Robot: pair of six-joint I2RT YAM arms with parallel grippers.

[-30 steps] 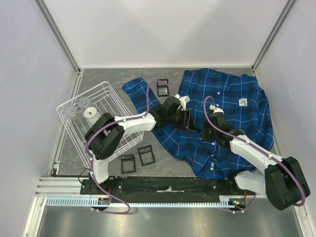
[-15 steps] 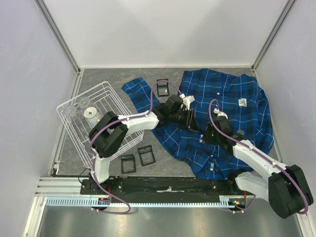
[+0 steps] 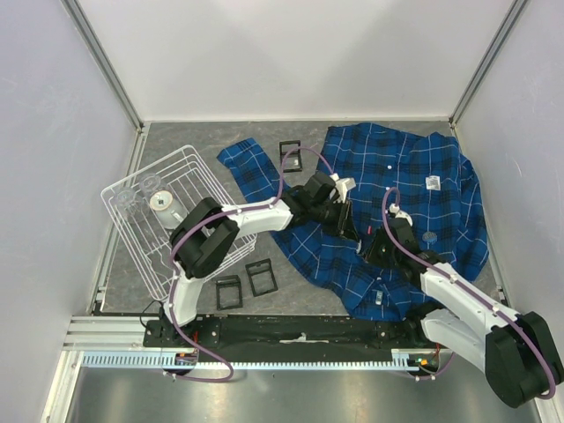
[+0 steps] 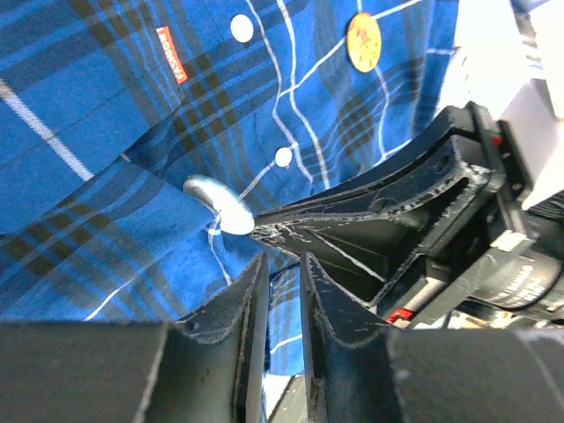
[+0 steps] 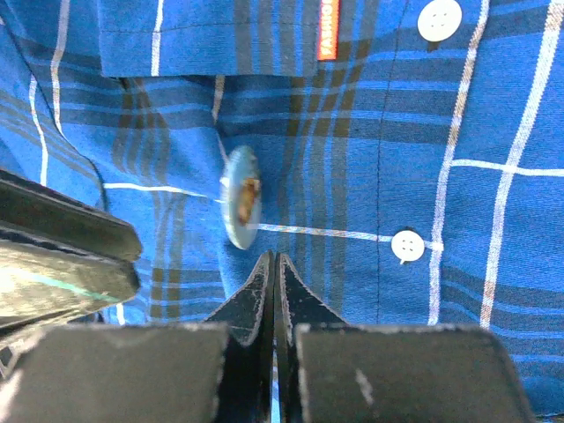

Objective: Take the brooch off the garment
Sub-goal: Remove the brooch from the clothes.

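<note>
The brooch (image 5: 240, 196) is sitting on the garment (image 3: 414, 176), near the red label (image 5: 327, 26) and on the side of it toward both arms. It is standing tilted on its edge, not lying flat against the cloth. Its long axis is running almost in line with the seam between the right fingers.

The right gripper (image 5: 271, 260) is pressing its 2 fingers fully together, tips at the cloth just beyond the brooch's far rim as counted from the label. Whether a fold is being pinched cannot be told.

The left gripper (image 4: 282, 262) is holding its fingers a slim gap apart with nothing between them, and is hanging slightly farther from the label.

The right arm is looking the nearer of the 2, so the coming move is probably turning on gripping that raised rim edge-on.
</note>
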